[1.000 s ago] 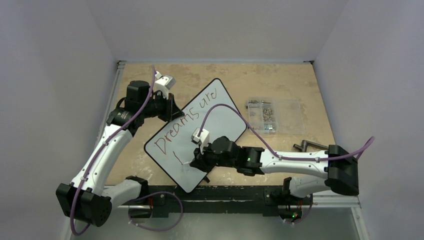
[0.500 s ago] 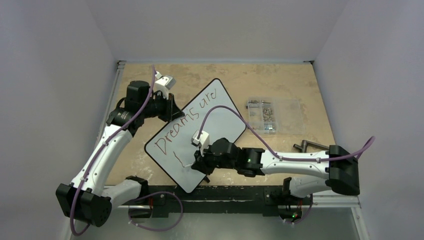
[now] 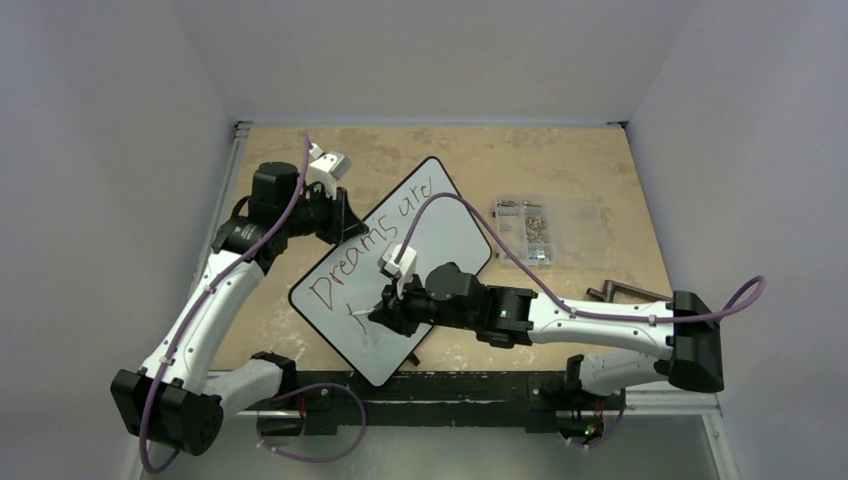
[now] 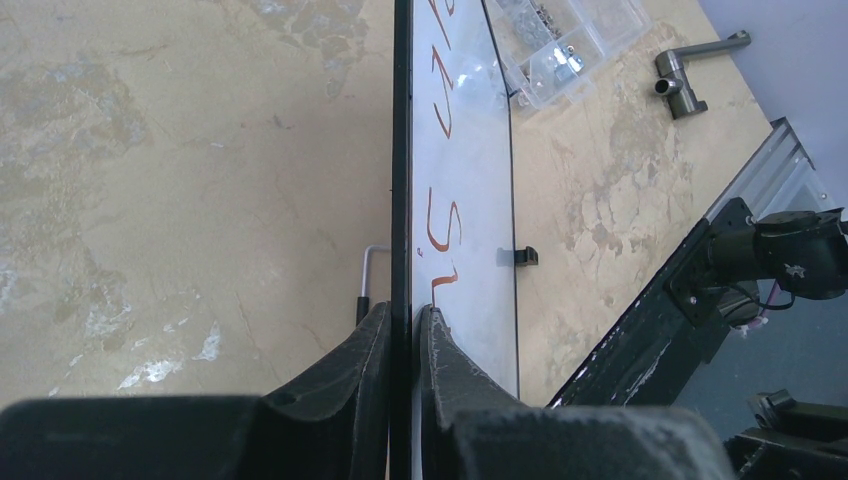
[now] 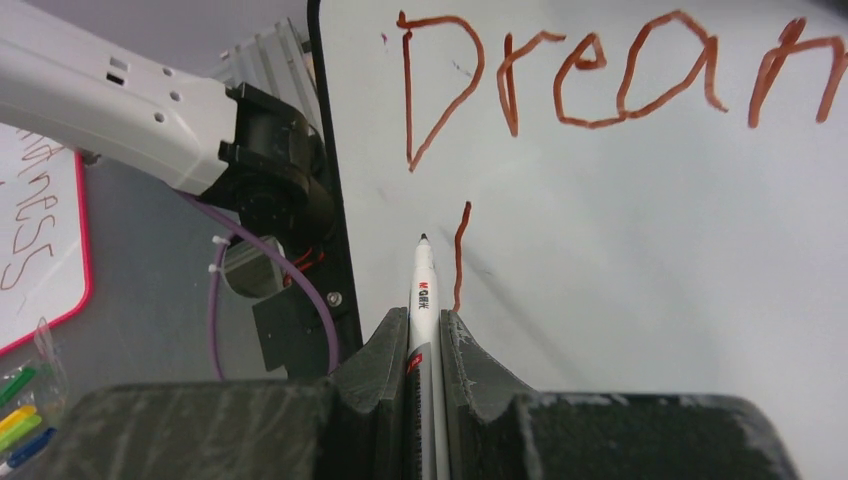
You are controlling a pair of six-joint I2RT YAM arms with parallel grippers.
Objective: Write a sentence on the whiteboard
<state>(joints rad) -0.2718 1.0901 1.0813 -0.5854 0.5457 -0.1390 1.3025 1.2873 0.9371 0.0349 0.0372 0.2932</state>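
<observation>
Presently, one whiteboard [image 3: 445, 232] (two red words), left claw [image 4: 402, 314] clamping its rim, right claw [image 5: 424, 316] gripping one marker [image 5: 422, 282]

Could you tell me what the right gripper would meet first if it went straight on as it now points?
Probably the whiteboard: the marker held in the right gripper leads, its tip aimed just left of the short red stroke under the D. Whether it already touches is unclear.

We see a clear compartment box [image 3: 548, 230] holding small metal parts on the beige, stone-patterned table [image 3: 560, 160], and near it a grey metal fitting [image 3: 622, 292]. In the right wrist view we spot a pink-rimmed board [image 5: 40, 240] and coloured pens [image 5: 18, 415].
</observation>
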